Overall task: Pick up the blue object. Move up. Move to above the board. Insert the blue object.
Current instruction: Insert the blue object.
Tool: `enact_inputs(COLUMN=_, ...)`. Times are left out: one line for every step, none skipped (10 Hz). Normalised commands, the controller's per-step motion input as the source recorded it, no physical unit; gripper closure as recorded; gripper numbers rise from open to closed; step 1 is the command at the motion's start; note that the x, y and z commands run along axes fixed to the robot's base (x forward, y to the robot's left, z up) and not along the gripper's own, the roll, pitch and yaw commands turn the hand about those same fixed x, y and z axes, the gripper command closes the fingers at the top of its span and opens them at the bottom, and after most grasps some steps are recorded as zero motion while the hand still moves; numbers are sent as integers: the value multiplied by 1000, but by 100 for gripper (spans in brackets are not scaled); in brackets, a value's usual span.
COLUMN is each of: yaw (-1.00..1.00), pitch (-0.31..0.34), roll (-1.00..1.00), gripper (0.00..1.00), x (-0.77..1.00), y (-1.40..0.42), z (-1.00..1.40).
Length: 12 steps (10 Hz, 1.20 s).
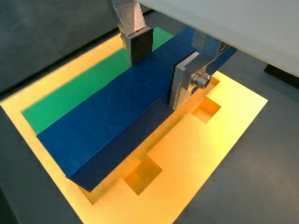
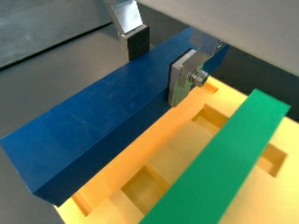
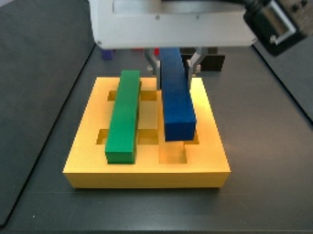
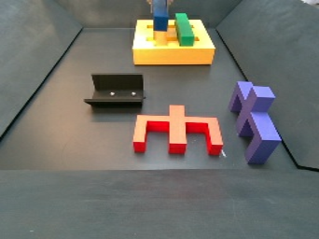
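Observation:
The blue object (image 1: 111, 118) is a long dark blue bar lying lengthwise over the yellow board (image 1: 216, 131), beside the green bar (image 1: 70, 101). In both wrist views my gripper (image 1: 160, 77) straddles the bar near its middle, with a silver finger on each long side, pads against it. It also shows in the other wrist view (image 2: 158, 74), with the blue object (image 2: 105, 122), board (image 2: 176, 166) and green bar (image 2: 228, 166). In a side view the blue object (image 3: 178, 96) sits in or just above a groove of the board (image 3: 146, 169), under the gripper (image 3: 174, 57).
The green bar (image 3: 124, 114) lies in the board's neighbouring groove. On the floor in a side view stand the fixture (image 4: 116, 91), a red comb-shaped piece (image 4: 178, 131) and purple notched blocks (image 4: 256, 121), all well away from the board (image 4: 174, 54).

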Motion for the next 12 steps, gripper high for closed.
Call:
enact_inputs(yaw=0, pitch=-260, roll=69, gripper=100, x=-40, y=-117, z=-734)
enact_inputs(yaw=-46, pitch=-183, roll=0, gripper=100, x=0, y=-34, z=-694)
enact_inputs(yaw=-206, pitch=-120, roll=-16, gripper=100, x=0, y=0, z=-626)
enact_inputs(yaw=-346, pitch=-30, roll=-3, gripper=100, x=0, y=0, z=-360)
enact_inputs(yaw=-180, pitch=-7, roll=66, gripper=100, x=-14, y=0, z=-177)
enact_inputs(yaw=0, pitch=0, roll=121, gripper=100, x=0, y=-43, z=-71)
enact_inputs(yaw=0, pitch=0, roll=124, gripper=100, x=-103, y=0, z=-86)
enact_inputs(yaw=0, pitch=0, roll=116, gripper=100, x=-200, y=0, z=-100)
enact_inputs(yaw=-17, pitch=0, roll=117, gripper=100, x=-86, y=-57, z=-214)
enact_inputs(yaw=-91, pitch=174, roll=81, gripper=100, x=0, y=-114, z=-214)
enact_inputs(yaw=-111, pitch=166, roll=0, gripper=100, x=0, y=-74, z=-274)
enact_inputs(yaw=-157, pitch=154, roll=17, gripper=100, x=117, y=-183, z=-266)
